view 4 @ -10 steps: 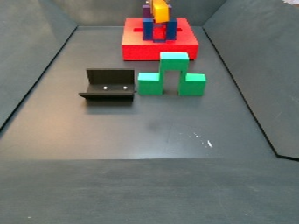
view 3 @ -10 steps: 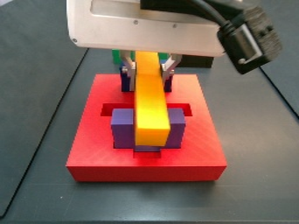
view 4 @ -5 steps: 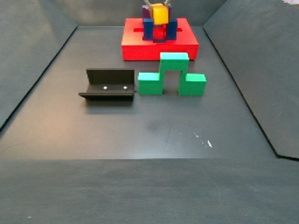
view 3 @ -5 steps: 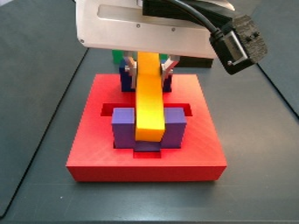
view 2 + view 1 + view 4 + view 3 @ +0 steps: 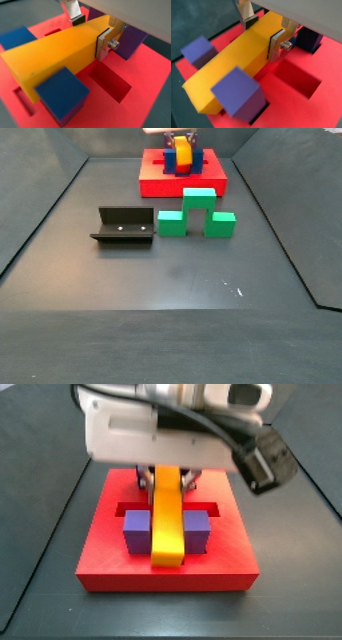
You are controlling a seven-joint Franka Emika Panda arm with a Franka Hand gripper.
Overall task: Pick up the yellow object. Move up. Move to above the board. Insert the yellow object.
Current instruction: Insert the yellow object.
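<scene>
The yellow object [image 5: 166, 524] is a long yellow-orange bar lying along the central channel of the red board [image 5: 107, 569], between two blue-purple blocks [image 5: 135, 532]. My gripper [image 5: 168, 480] is low over the board's far half. In both wrist views the gripper [image 5: 262, 36] [image 5: 90, 34] has its fingers [image 5: 278, 45] on both sides of the bar's middle, shut on it. The bar [image 5: 231, 62] [image 5: 57, 57] runs past the blocks [image 5: 238, 92] [image 5: 63, 95]. In a side view the board [image 5: 160, 183] stands at the far end of the floor, and the arm hides the bar's rear end.
A green stepped block [image 5: 198, 216] stands in front of the board. The fixture [image 5: 123, 226] stands to its left on the dark floor. An open rectangular slot [image 5: 301, 80] lies in the board beside the bar. Grey walls enclose the floor.
The gripper has come down with the bar. The bar's front end has dropped from above the purple blocks to between them, in the channel.
</scene>
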